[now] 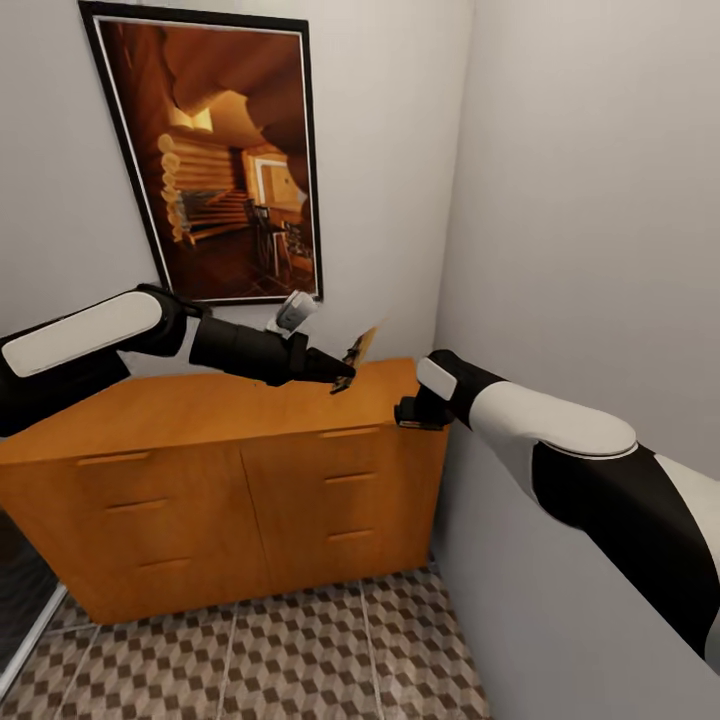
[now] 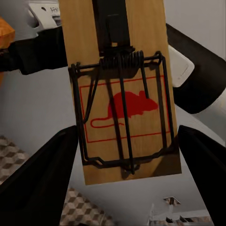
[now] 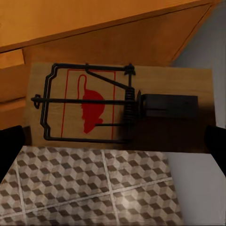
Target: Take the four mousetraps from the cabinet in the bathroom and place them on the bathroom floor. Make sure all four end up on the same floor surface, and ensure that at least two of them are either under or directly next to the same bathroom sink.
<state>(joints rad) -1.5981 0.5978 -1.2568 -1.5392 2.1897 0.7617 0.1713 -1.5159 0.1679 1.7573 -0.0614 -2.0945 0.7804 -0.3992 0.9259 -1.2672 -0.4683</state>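
Observation:
My left gripper (image 1: 345, 375) hangs above the right part of the orange-brown cabinet (image 1: 250, 480), shut on a tan mousetrap (image 1: 362, 345) that tilts upward. In the left wrist view this mousetrap (image 2: 122, 94) shows its wire spring and a red mouse print between the dark fingers (image 2: 37, 188). My right gripper (image 1: 405, 412) sits at the cabinet's right top corner. It is shut on a second mousetrap (image 3: 117, 108), held flat over the cube-patterned bathroom floor (image 3: 94, 188). The sink is out of view.
A framed picture (image 1: 215, 150) hangs on the wall behind the cabinet. A plain grey wall (image 1: 580, 250) stands close on the right, boxing in my right arm. Patterned floor tiles (image 1: 270, 650) stretch in front of the cabinet, whose drawers look closed.

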